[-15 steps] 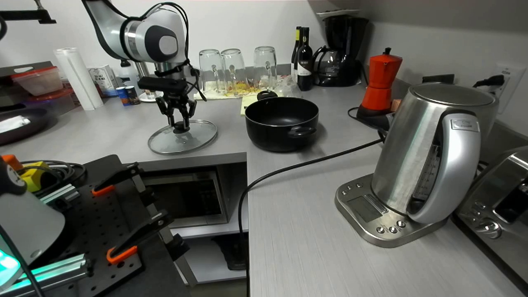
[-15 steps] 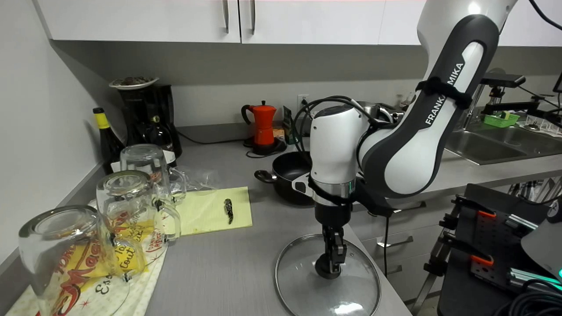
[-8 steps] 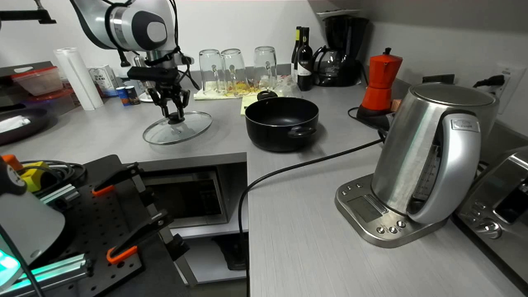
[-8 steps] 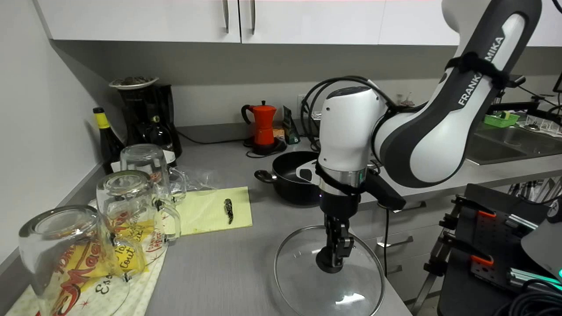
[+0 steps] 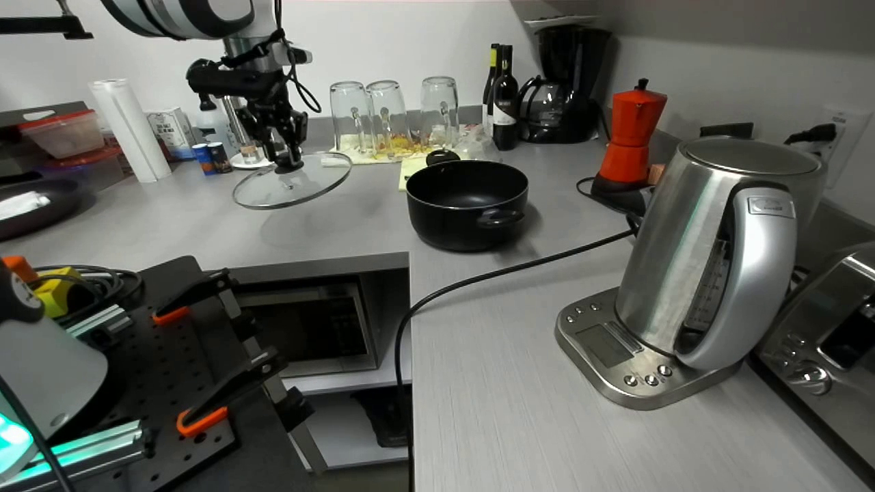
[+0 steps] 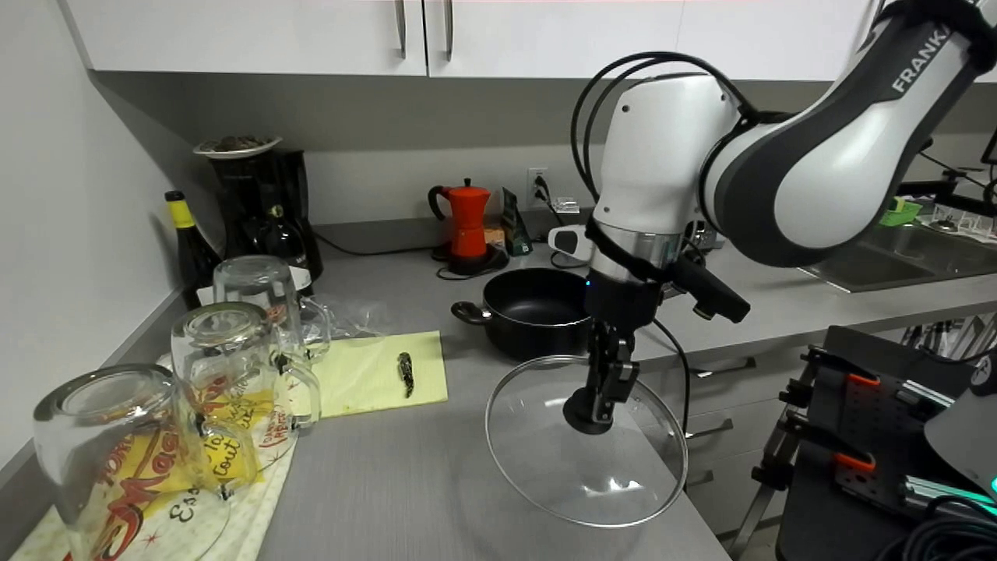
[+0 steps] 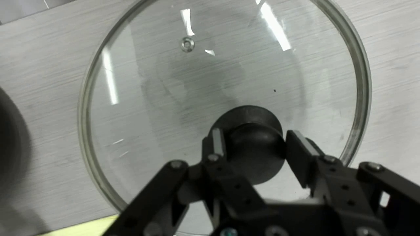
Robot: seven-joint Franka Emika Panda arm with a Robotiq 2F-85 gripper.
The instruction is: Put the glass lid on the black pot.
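Observation:
The glass lid [image 5: 316,183] hangs above the counter, slightly tilted, its shadow on the counter below. It also shows in an exterior view [image 6: 537,467] and fills much of the wrist view [image 7: 203,85]. My gripper [image 5: 283,156] is shut on the lid's dark centre knob, with one finger on each side; it also shows in the wrist view [image 7: 254,137]. The black pot [image 5: 451,229] stands uncovered on the counter to the right of the lid. In an exterior view the pot [image 6: 530,335] is behind the lid, partly hidden by the gripper. The pot's dark side [image 7: 11,141] shows at the wrist view's left edge.
Upturned glass mugs [image 6: 226,374] and a yellow cloth [image 6: 374,374] lie near the pot. A steel kettle [image 5: 683,273], a red moka pot [image 5: 629,137] and a coffee machine [image 5: 571,82] stand further along. A black cable [image 5: 506,266] crosses the counter by the pot.
My gripper has risen with the lid by its knob, from on the counter to above it, moving slightly left in an exterior view. The pot has not moved.

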